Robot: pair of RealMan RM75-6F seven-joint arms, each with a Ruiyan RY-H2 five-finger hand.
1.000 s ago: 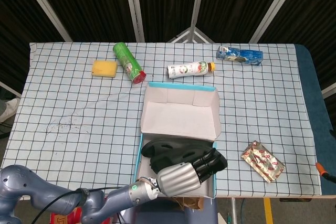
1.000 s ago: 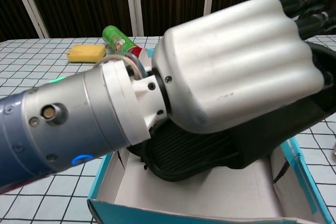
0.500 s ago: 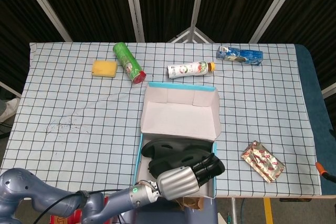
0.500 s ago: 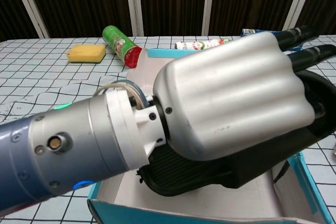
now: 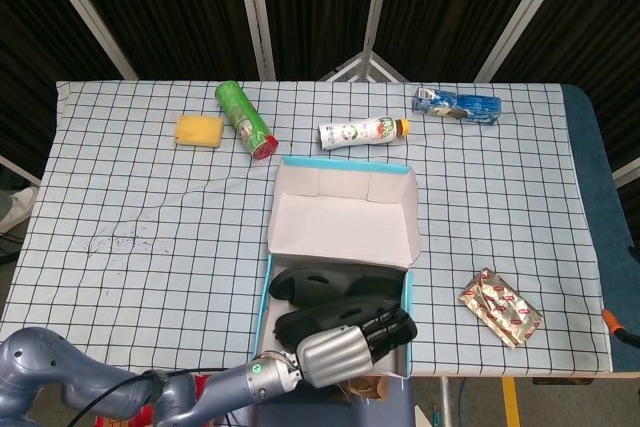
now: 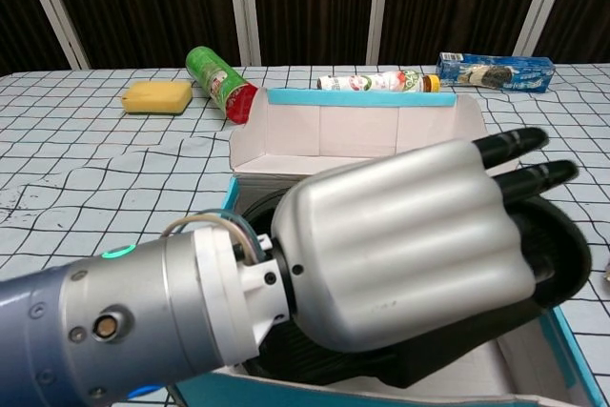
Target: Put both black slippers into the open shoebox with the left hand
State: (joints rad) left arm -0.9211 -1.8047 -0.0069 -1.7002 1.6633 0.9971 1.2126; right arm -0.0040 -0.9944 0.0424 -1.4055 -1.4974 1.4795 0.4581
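Note:
The open shoebox [image 5: 265, 299] stands at the table's front edge, its lid [image 5: 342, 219] standing up at the far side. One black slipper [image 5: 335, 283] lies in the box at its far end. A second black slipper [image 5: 308, 324] is held tilted over the box, nearer me. My left hand [image 5: 345, 349] lies over this slipper's near part, dark fingers stretched across its top, and seems to hold it. In the chest view the left hand [image 6: 400, 254] fills the foreground and covers most of the slipper [image 6: 560, 254] and the box [image 6: 572, 355]. The thumb is hidden. My right hand is out of sight.
Along the table's back lie a yellow sponge [image 5: 199, 130], a green can [image 5: 244, 119], a white tube [image 5: 362, 132] and a blue packet [image 5: 458, 105]. A foil packet [image 5: 500, 307] rests right of the box.
My left hand has sunk and drawn back toward me, carrying the second slipper down toward the box. The first slipper shows more fully now.

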